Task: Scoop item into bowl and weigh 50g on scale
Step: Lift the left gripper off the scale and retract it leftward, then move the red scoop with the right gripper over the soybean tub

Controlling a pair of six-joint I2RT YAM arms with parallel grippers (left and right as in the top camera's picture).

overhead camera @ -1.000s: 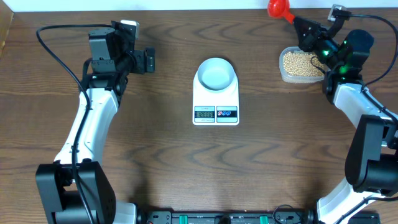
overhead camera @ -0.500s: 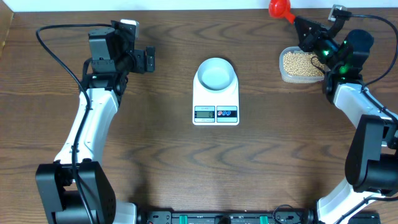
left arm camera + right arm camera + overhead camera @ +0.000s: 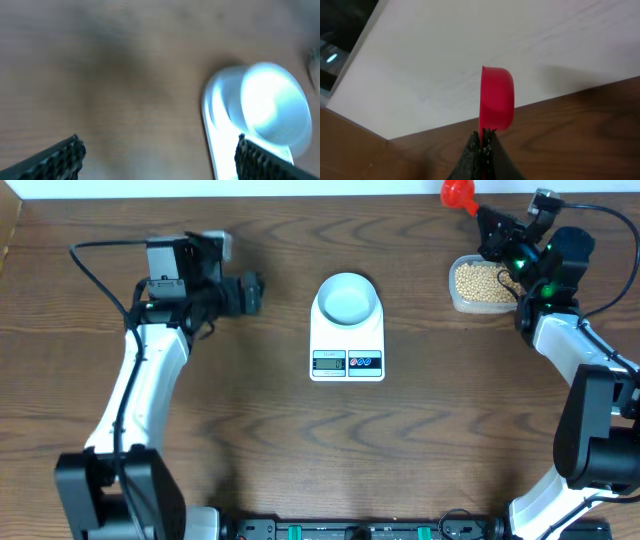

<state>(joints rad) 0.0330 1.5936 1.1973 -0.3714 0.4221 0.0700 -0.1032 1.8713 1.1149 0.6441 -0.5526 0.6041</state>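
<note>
Left end effector [image 3: 254, 292] nearer scale [image 3: 347, 342]

The pale bowl [image 3: 348, 298], seemingly empty, sits on the white scale [image 3: 347, 338]; beige beans [image 3: 482, 280] lie well apart.

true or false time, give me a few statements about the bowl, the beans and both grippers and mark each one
1. The bowl sits on the scale. True.
2. The bowl holds beans. False: it is empty; the beans are in the clear container.
3. The right gripper is shut on the red scoop. True.
4. The left gripper is closed on the bowl. False: its jaws are open, with nothing between them.
</note>
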